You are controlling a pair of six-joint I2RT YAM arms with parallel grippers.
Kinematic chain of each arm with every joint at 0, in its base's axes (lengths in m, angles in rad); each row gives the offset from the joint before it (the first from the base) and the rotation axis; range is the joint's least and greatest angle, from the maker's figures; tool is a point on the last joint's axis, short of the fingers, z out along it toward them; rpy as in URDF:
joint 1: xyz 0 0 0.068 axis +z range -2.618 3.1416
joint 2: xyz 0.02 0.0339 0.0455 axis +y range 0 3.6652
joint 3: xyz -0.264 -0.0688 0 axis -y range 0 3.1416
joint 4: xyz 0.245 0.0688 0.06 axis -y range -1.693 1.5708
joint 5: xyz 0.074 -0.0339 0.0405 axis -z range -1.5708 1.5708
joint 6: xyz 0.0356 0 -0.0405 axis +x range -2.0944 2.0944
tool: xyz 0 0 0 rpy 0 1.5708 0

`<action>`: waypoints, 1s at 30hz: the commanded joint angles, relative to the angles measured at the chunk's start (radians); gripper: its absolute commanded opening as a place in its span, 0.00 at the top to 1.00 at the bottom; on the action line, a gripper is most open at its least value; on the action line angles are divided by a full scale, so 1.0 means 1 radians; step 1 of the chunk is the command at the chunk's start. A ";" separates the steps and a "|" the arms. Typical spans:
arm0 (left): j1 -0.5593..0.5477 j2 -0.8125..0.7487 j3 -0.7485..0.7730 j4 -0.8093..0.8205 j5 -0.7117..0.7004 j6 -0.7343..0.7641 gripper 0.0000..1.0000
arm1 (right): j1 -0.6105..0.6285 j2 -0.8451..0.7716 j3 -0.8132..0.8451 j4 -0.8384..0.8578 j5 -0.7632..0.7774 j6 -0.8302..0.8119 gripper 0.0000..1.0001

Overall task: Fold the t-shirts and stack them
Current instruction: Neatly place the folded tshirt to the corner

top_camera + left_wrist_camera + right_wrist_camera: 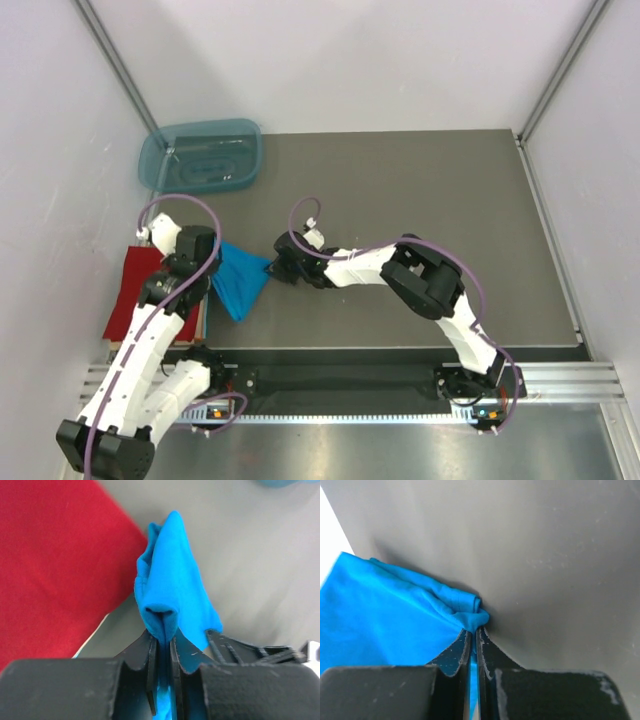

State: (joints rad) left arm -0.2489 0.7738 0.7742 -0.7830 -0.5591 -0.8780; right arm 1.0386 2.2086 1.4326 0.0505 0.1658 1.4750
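**Q:** Any text, labels, brands or numbers to log for this moment?

**A:** None I can read. In the top view, the rail [350, 417] at 6 o'clock has fine regular marks along its edge, too small to tell as digits. The right arm base [470, 385] at 5 o'clock shows a small orange patch, illegible. Neither wrist view has legible print.

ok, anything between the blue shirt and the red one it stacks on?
Nothing visible. The blue shirt, pinched by the left gripper and right gripper, is right beside the red shirt; only bare table shows between them.
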 commanded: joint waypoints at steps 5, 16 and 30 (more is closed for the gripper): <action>0.005 0.025 0.241 0.018 -0.073 0.148 1.00 | -0.002 -0.055 0.008 0.051 0.136 -0.146 1.00; 0.036 0.038 0.386 -0.054 -0.176 0.277 1.00 | -0.003 0.060 0.320 0.074 0.044 -0.324 1.00; 0.129 0.002 0.301 -0.249 -0.098 0.218 1.00 | 0.014 0.187 0.522 0.126 -0.074 -0.417 1.00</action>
State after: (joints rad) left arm -0.1394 0.8001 1.0828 -1.0115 -0.6601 -0.6765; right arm 1.0409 2.3814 1.8790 0.1200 0.1123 1.0935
